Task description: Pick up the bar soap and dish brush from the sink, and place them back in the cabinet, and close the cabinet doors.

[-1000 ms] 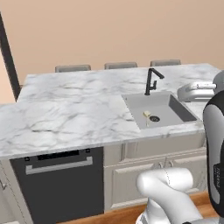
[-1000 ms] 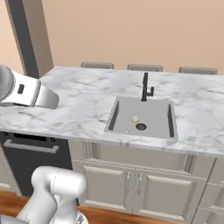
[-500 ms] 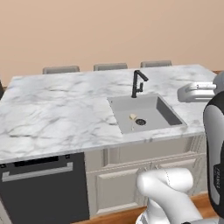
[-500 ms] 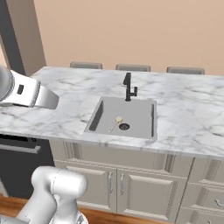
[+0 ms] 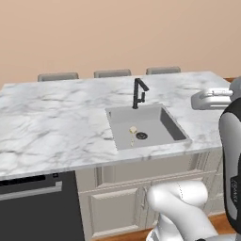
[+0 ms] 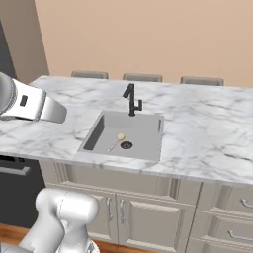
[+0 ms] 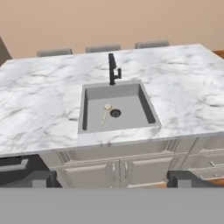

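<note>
Hand view shows the gripper [image 7: 111, 178] spread wide and empty, well short of the sink [image 7: 89, 125], where the dish brush [image 7: 106, 111] lies beside the drain [image 7: 115, 113].

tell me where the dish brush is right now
The dish brush lies on the floor of the sink, just beside the round drain and in front of the black faucet.

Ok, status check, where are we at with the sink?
Hand open, empty, well back from sink. Brush lies in basin beside drain. No soap seen. Faucet stands behind.
</note>
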Controlling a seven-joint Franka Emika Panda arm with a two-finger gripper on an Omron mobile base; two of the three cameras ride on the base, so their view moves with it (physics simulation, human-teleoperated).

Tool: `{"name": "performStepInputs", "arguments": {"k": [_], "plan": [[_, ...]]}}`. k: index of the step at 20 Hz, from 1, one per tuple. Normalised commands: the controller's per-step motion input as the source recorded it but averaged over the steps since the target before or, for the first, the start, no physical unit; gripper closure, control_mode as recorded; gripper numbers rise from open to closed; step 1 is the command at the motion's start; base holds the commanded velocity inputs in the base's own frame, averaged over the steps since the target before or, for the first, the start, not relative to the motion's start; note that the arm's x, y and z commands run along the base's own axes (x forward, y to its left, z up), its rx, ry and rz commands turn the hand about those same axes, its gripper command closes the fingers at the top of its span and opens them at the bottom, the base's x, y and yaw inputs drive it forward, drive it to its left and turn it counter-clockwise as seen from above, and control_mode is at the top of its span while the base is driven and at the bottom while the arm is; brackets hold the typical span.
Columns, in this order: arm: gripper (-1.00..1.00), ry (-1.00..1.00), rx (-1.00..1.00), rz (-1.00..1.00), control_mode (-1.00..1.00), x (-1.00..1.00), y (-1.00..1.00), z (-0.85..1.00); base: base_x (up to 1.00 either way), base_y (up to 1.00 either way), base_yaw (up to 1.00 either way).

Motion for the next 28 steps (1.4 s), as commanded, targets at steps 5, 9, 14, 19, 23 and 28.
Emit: {"name": "performStepInputs", "arguments": {"k": [5,9,14,19,23,28], "plan": [[-1.00,0.00,0.00,0.00,1.00,0.00,0.00,0.00,0.31,-0.38,0.00],[-1.00,0.00,0.00,0.00,1.00,0.00,0.00,0.00,0.41,-0.16,0.00],[-1.00,0.00,0.00,0.00,1.00,0.00,0.00,0.00,0.47,-0.11,0.00],[-1.00,0.00,0.00,0.00,1.00,0.00,0.00,0.00,0.47,-0.11,0.00],[-1.00,0.00,0.00,0.00,1.00,0.00,0.00,0.00,0.40,-0.11,0.00],[-1.00,0.00,0.00,0.00,1.00,0.00,0.00,0.00,0.39,-0.01,0.00]]}}
